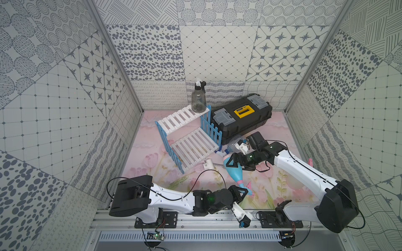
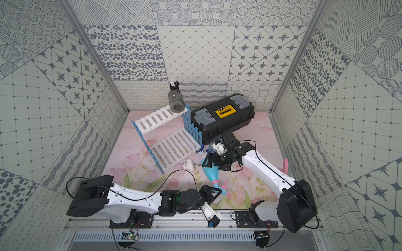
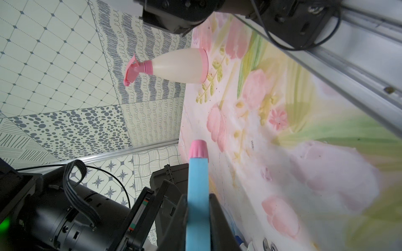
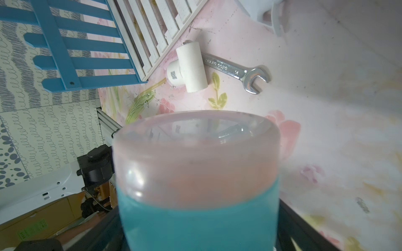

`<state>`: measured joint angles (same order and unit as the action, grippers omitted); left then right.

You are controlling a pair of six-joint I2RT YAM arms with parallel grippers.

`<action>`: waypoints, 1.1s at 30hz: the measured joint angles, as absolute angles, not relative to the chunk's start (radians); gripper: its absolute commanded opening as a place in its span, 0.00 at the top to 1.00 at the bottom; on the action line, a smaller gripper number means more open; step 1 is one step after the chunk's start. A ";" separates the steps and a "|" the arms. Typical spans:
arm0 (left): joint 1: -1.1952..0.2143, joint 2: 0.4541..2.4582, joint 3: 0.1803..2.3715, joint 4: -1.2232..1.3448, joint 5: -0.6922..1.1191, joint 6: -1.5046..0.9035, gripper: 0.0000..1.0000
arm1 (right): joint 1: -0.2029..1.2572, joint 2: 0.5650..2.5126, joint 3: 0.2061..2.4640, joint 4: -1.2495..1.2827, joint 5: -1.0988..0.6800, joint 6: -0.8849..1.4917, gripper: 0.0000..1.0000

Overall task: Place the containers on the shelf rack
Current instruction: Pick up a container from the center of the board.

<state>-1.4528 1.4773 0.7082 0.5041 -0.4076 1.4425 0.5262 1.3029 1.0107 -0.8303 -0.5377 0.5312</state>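
A: The left gripper?
B: Clamped on the light blue bottle at its spray head, near-right of the shelf rack.
A: The right gripper?
B: Straddling its base; grip unclear.

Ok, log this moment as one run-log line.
item: light blue bottle | left gripper: shut on its spray head | right gripper: around its wide end, grip unclear | shelf rack: grey bottle upright on top shelf
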 measured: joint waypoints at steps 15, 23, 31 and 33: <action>-1.295 1.190 0.854 0.013 -0.218 0.900 1.00 | 0.496 1.009 1.105 -0.831 -0.302 0.484 0.03; -1.021 1.146 1.003 -0.235 0.108 0.595 1.00 | 0.493 0.828 1.025 -0.696 -0.423 0.258 0.03; -0.823 1.176 1.110 -0.416 0.472 0.394 1.00 | 0.509 0.734 0.894 -0.494 -0.673 0.150 0.06; -0.788 1.174 1.116 -0.440 0.559 0.351 1.00 | 0.535 0.735 0.876 -0.450 -0.713 0.138 0.08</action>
